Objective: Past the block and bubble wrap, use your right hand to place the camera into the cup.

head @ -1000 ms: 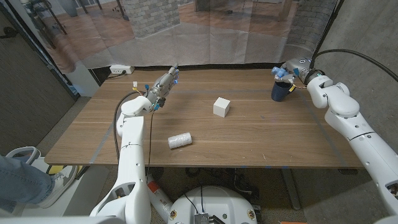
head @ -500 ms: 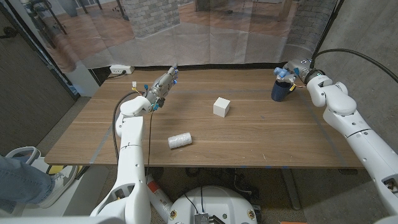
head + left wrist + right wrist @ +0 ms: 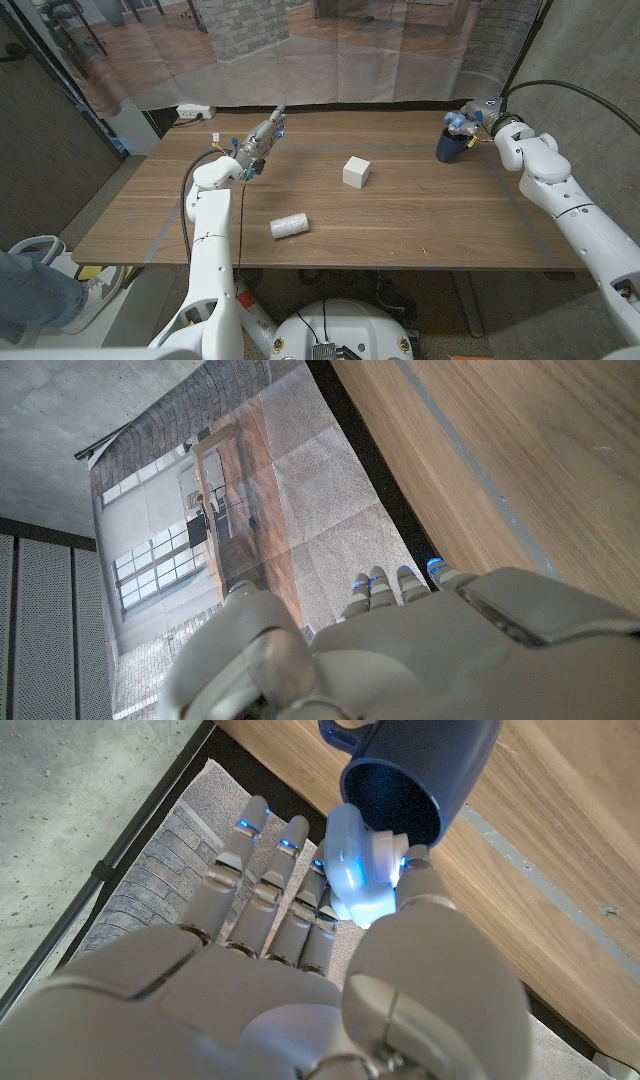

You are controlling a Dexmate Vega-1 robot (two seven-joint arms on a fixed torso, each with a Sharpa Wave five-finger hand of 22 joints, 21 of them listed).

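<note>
The dark blue cup (image 3: 449,148) stands at the table's far right corner. My right hand (image 3: 468,120) hovers just above and behind it. In the right wrist view the small light blue and white camera (image 3: 356,870) is pinched between the thumb and the fingers of my right hand (image 3: 270,970), right at the open mouth of the cup (image 3: 420,760). The white block (image 3: 356,171) sits mid-table and the bubble wrap roll (image 3: 289,226) lies nearer the front. My left hand (image 3: 262,135) is raised over the far left of the table with its fingers straight and nothing in it.
A white power strip (image 3: 194,112) lies past the table's far left edge, in front of a curtain. The table's back edge (image 3: 400,510) runs close under the fingertips of my left hand (image 3: 450,650). A person's leg and shoe (image 3: 40,280) show at the lower left.
My right hand has shifted slightly to the right above the cup, still holding the camera. The left arm, block and bubble wrap have not moved.
</note>
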